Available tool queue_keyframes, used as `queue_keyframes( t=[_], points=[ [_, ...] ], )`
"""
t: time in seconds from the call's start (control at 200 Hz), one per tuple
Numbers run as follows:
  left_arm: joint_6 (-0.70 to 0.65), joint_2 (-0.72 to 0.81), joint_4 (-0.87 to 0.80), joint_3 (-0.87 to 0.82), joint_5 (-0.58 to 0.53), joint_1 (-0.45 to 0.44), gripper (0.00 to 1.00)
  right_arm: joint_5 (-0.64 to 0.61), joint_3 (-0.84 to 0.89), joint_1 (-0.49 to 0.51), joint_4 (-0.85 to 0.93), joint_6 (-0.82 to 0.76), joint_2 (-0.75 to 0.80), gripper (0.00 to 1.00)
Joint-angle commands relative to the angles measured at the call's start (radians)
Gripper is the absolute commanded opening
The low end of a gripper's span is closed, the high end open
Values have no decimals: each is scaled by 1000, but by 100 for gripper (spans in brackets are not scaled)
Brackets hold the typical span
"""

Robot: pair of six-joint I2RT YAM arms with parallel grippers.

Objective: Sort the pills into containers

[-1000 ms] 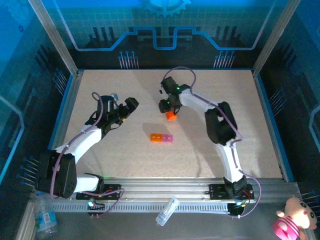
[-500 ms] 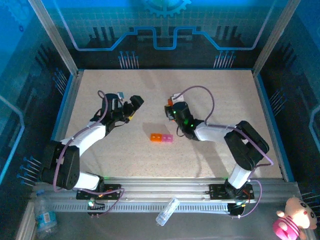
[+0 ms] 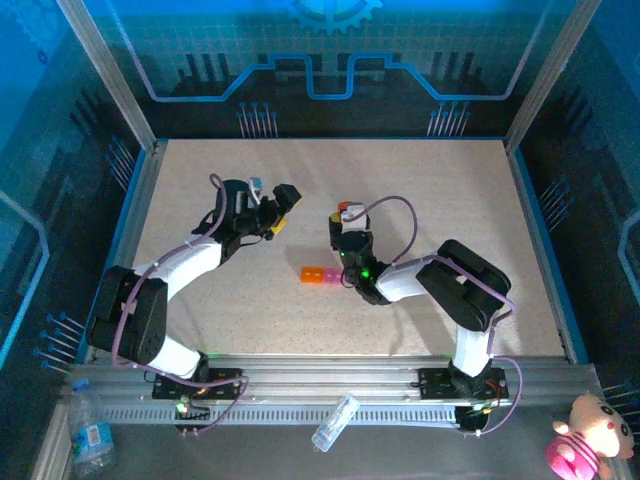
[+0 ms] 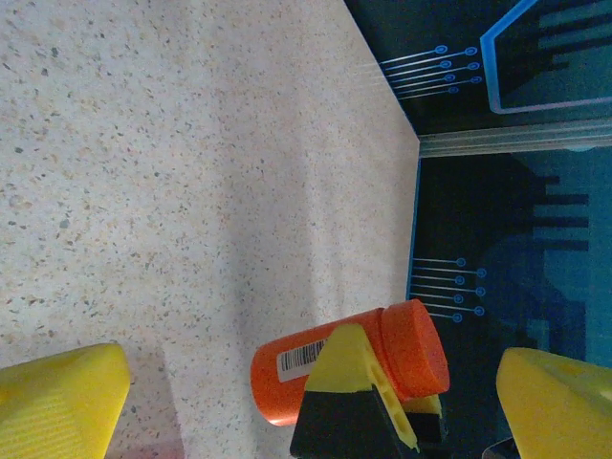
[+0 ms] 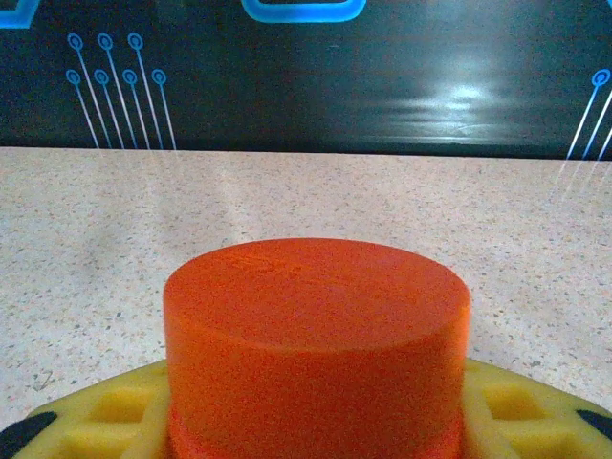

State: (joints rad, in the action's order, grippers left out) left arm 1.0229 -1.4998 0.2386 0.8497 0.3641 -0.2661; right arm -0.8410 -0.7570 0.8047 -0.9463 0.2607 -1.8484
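Observation:
The containers (image 3: 322, 275), a short orange-and-pink strip of joined compartments, lie on the speckled table (image 3: 450, 190) near its middle. My right gripper (image 3: 346, 228) hovers just behind the strip, shut on an orange cylindrical bottle (image 5: 316, 335) whose cap fills the right wrist view between the yellow pads (image 5: 86, 416). My left gripper (image 3: 283, 210) stands open to the left of it. In the left wrist view the bottle (image 4: 287, 368) lies on its side between my spread yellow fingers (image 4: 57, 402), with the right gripper's finger across it. The pills are out of view.
Blue walls (image 3: 135, 200) rim the table on the left, right and back. On the metal rail in front of the arm bases lies a clear small bottle (image 3: 335, 422). A pink plush toy (image 3: 580, 445) sits at the near right corner.
My right arm has raised the bottle, close behind the containers strip. The left gripper has moved right and further back, toward the bottle, still open.

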Motion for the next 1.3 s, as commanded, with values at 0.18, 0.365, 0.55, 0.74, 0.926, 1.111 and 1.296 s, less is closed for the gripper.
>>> queue_keyframes(
  t=[0.18,0.365,0.55,0.74,0.926,1.111,1.296],
  points=[
    [18,-61,21,64,58,-25,99,108,46,-39,-119,101,23,25],
    [5,-85,12,91,65,-38,99,123,63,-50,-169,128,-29,26],
    [-9,-102,3,97,71,-38,99,76,71,-30,-244,89,-76,29],
    [-10,-124,5,104,81,-39,99,-66,77,47,-465,-93,-139,31],
    [-17,-133,7,109,79,-45,99,-157,95,116,-477,-144,-112,33],
    [-15,-149,16,113,81,-53,99,-175,110,132,-477,-90,-135,34],
    [-15,-155,21,115,85,-62,99,-192,123,136,-477,-40,-164,36]
  ],
)
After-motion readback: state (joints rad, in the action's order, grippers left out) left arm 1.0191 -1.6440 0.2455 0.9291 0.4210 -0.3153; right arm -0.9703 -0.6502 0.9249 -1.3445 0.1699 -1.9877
